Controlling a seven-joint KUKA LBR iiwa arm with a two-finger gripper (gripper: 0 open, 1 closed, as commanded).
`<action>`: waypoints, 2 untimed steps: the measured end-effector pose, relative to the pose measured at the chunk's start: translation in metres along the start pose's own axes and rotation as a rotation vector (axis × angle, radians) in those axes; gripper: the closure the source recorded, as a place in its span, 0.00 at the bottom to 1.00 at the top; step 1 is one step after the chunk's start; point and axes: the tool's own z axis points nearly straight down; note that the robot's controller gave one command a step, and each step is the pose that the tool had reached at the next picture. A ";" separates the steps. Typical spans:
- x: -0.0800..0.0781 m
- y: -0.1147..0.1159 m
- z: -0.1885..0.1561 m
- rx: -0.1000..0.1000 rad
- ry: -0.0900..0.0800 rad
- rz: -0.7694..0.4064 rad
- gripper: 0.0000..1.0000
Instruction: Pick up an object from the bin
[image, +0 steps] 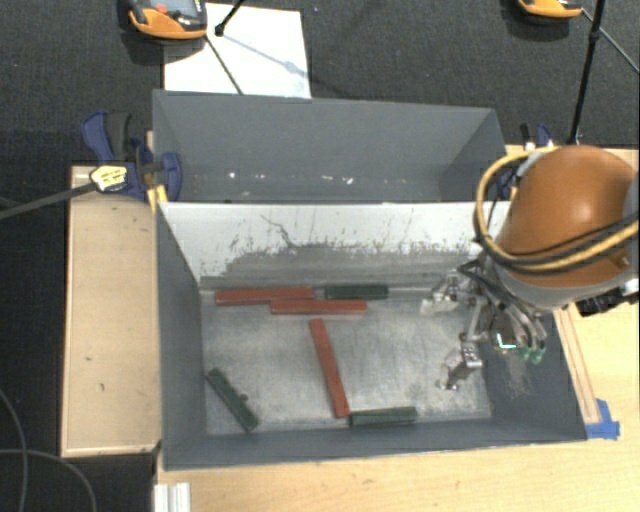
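A short green bar (382, 417) is lying flat against the bin's (300, 445) front wall at a red bar's (329, 380) end. The gripper (458, 375) is hovering over bare floor just right of it, likely lining up, with no visible load and its opening impossible to judge.

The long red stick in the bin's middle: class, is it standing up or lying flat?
Lying flat: the red stick shows its whole length along the bin floor.

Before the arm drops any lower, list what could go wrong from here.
The gripper hangs over bare bin floor; a grab here would likely catch nothing. The nearest green stick lies along the front wall, which may block a grasp. The red sticks at the back touch; one may drag the other.
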 end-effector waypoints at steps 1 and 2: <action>-0.001 0.000 -0.003 0.000 -0.007 0.000 0.00; -0.001 0.018 0.034 0.001 -0.011 -0.126 0.00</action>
